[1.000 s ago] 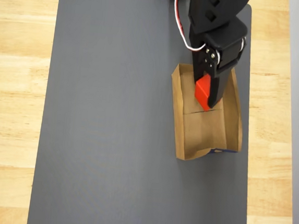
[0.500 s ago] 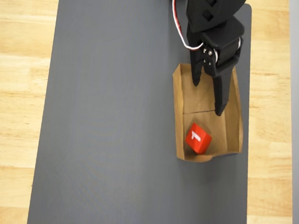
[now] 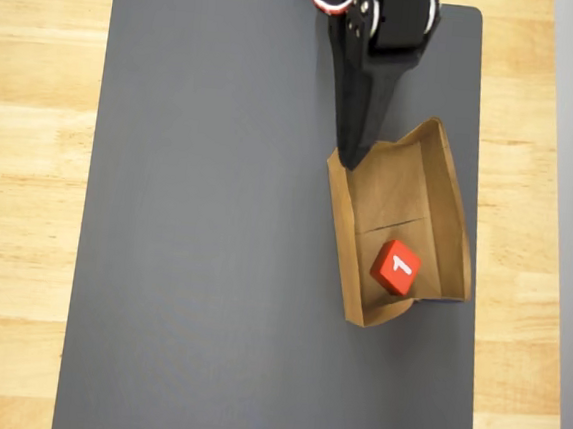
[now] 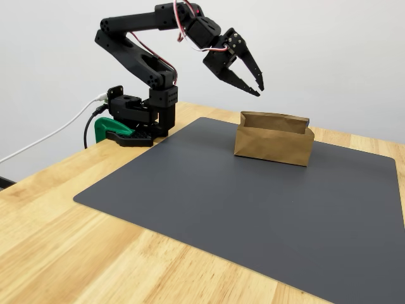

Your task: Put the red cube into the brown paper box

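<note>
The red cube (image 3: 395, 267), white "1" facing up, lies inside the brown paper box (image 3: 393, 187), near the box's lower end in the overhead view. In the fixed view the tan box (image 4: 273, 145) stands on the mat and its wall hides the cube. My black gripper (image 4: 258, 90) hangs nearly closed above the box's left end, well clear of its rim, with nothing between the fingers. From overhead, the gripper (image 3: 352, 156) points down over the box's upper left corner.
The box rests on a dark grey mat (image 3: 215, 228) that covers a wooden table (image 3: 26, 152). My arm's base (image 4: 136, 114) sits at the table's far left corner on a green clamp, with a white cable trailing left.
The gripper opened and let the cube go; the cube dropped to the box's floor. The arm then rose and drew back toward its base. The box turned slightly.
</note>
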`<control>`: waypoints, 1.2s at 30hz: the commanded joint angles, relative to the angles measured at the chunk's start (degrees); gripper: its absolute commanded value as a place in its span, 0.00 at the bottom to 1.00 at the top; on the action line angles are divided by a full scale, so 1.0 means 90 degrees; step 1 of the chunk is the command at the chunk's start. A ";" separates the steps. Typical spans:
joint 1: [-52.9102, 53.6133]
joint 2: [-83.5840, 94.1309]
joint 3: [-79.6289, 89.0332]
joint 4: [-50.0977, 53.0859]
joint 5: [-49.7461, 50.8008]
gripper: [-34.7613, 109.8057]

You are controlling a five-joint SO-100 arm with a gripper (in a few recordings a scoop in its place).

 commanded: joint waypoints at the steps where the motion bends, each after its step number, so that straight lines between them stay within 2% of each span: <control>1: 0.0381 0.0850 0.0449 -0.0332 0.0215 0.24; 12: 0.0703 0.2480 0.1807 0.0059 0.0605 0.24; 25: 0.0391 0.2773 0.1826 0.1914 0.0908 0.24; 36: 0.0361 0.2773 0.1826 0.1953 0.0918 0.24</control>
